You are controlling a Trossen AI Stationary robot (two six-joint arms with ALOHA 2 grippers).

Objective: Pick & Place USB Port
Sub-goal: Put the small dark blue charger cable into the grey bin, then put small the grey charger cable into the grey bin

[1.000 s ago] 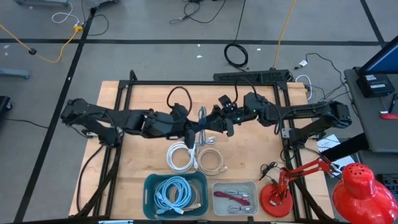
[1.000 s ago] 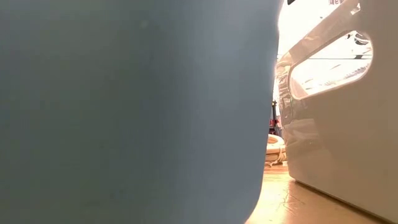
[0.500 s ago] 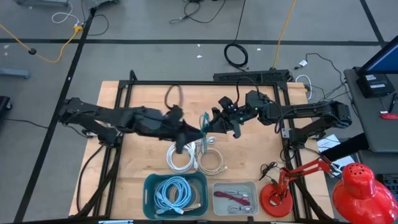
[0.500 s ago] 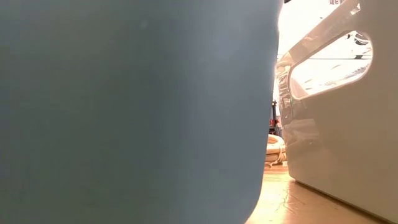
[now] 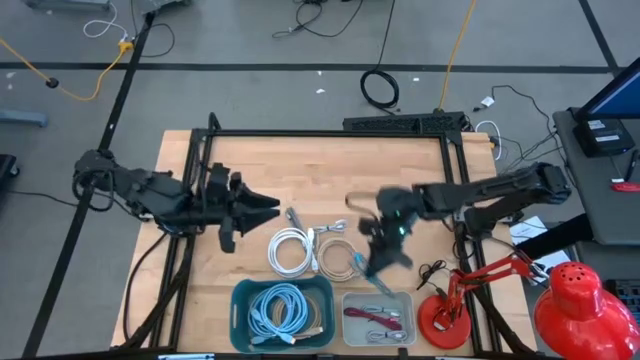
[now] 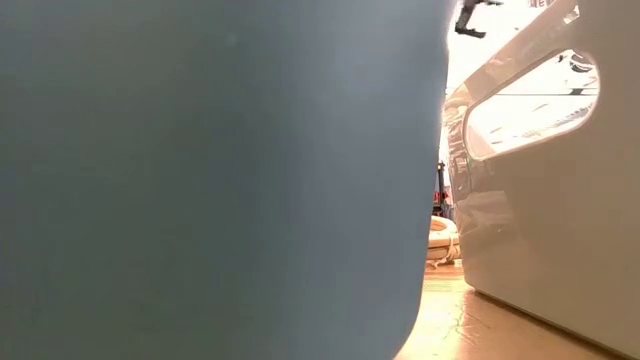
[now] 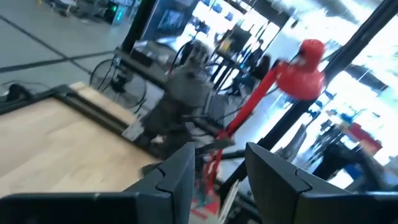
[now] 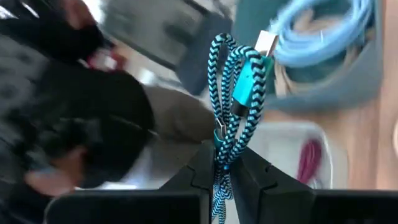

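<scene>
The right gripper point(image 5: 372, 268) now hangs over the front of the tabletop point(image 5: 400, 170), just behind the white bin point(image 5: 379, 318), clenched on a folded blue-and-black braided USB cable point(image 8: 235, 109); a second ago both arms met at the tabletop's middle with the cable between them. The left gripper point(image 5: 268, 209) has since let go and drawn back to its own side, and the left wrist view shows its fingers point(image 7: 177, 174) parted with nothing between them. That hand-off done, the carrying stage looks well under way, with only the drop into a container left. In the right wrist view the cable's bundle lies crosswise in the closed jaws, its long axis across the fingers, the folded loops and a silver plug point(image 8: 266, 42) sticking out to one side. In the high view the cable shows only as a short pale-blue streak point(image 5: 357, 264) beside the blurred gripper, so its exact tilt there cannot be told. The teal bin point(image 5: 238, 300) beside the white one holds coiled light-blue cable; one white coil and one beige coil lie on the tabletop between the arms. A red lamp point(image 5: 445, 318) stands at the tabletop's right front corner.
</scene>
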